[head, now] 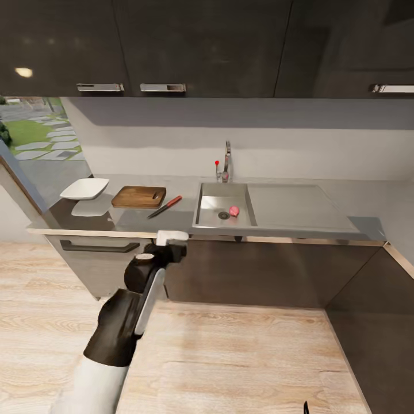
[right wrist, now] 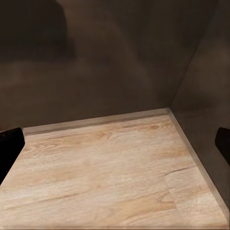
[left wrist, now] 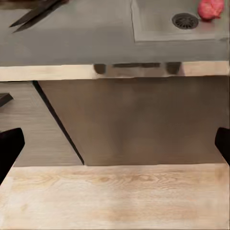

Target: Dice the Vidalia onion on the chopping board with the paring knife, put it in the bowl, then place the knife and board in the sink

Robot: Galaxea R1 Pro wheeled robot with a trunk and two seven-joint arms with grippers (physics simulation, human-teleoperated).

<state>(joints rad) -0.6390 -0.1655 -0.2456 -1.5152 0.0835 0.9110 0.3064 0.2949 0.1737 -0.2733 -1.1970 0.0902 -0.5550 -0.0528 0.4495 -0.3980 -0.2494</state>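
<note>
The robot is at the first step: get the Vidalia onion [head: 234, 211] out of the sink [head: 222, 195]. The onion sits at the bottom of the sink, touching the drain at about 3 o'clock from it. The left fingers [head: 172, 238] are raised in front of the counter [head: 172, 219] edge, well short of the sink, at about 7 o'clock from the onion. They are spread wide and hold nothing. The right fingers [right wrist: 115, 139] are spread wide too, pointing at the wood floor [right wrist: 105, 172].

Next, I think an arm has to go up over the edge and down into the sink.

The head view shows the chopping board [head: 138, 196], the paring knife [head: 165, 207] at 3 o'clock from it, and the bowl [head: 85, 188] at 9 o'clock. The left wrist view shows the onion [left wrist: 211, 8] up close, beside the drain.
</note>
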